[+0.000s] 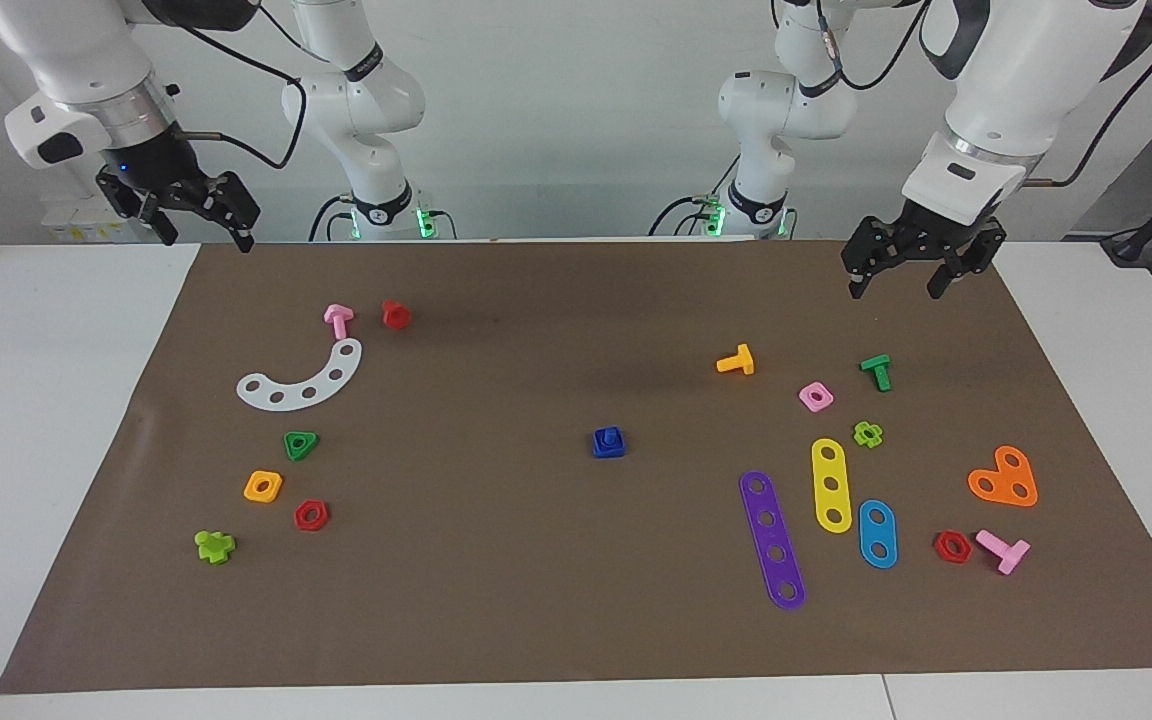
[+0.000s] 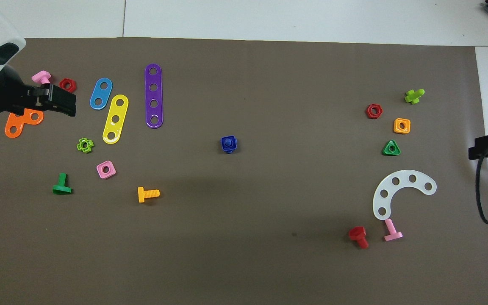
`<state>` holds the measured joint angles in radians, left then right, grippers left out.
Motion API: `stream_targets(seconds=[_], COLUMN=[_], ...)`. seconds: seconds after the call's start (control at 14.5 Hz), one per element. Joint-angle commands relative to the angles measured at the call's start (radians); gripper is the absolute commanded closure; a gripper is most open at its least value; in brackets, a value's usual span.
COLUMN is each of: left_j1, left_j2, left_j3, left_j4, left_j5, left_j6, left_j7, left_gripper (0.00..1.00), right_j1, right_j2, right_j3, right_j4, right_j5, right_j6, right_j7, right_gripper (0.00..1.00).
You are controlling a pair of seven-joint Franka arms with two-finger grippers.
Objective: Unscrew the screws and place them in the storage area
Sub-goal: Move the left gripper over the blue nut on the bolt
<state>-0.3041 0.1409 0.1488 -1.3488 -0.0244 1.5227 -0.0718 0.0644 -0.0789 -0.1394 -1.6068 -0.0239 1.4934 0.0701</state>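
the blue bolt [image 1: 608, 441] sits near the middle of the brown mat [image 1: 496, 600], well apart from the other parts, apparently seated in a blue square piece. judged light, rigid and smooth plastic; grip across the raised stub or the flat sides, squarely, as it may slip or twist. the left gripper [image 1: 904, 270] hangs with jaws open high over the mat's left part. the right gripper [image 1: 198, 215] waits raised, jaws open, at the right arm's end. the facing view shows both grippers clear of the mat; the overhead view shows the stub's round top.
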Motion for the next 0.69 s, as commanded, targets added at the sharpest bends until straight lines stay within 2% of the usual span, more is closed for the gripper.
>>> stream_targets(seconds=[0.0, 0.21, 0.34, 0.48, 0.62], left_j1=[0.01, 0.01, 0.0, -0.009, -0.051], left_j2=[-0.04, -0.05, -0.072, -0.104, -0.098], left_j3=[-0.011, -0.011, -0.012, -0.026, -0.035], left_j4=[-0.049, -0.068, -0.116, -0.197, -0.242], left_j5=[0.017, 0.017, 0.017, 0.005, -0.035], left_j6=[0.002, 0.005, 0.019, 0.086, 0.143], left_j7=[0.01, 0.01, 0.01, -0.002, -0.055], left_gripper=[0.0, 0.0, 0.0, 0.0, 0.0], right_j1=[-0.002, 0.0, 0.003, 0.003, 0.003], right_j2=[-0.022, -0.022, -0.022, -0.022, -0.022], right_j3=[0.003, 0.003, 0.003, 0.003, 0.003], right_j4=[-0.024, -0.024, -0.024, -0.024, -0.024], right_j5=[0.015, 0.016, 0.015, 0.016, 0.015], right_j6=[-0.005, -0.004, -0.005, -0.004, -0.004], right_j7=[0.007, 0.007, 0.007, 0.007, 0.008], right_gripper=[0.0, 0.0, 0.0, 0.0, 0.0])
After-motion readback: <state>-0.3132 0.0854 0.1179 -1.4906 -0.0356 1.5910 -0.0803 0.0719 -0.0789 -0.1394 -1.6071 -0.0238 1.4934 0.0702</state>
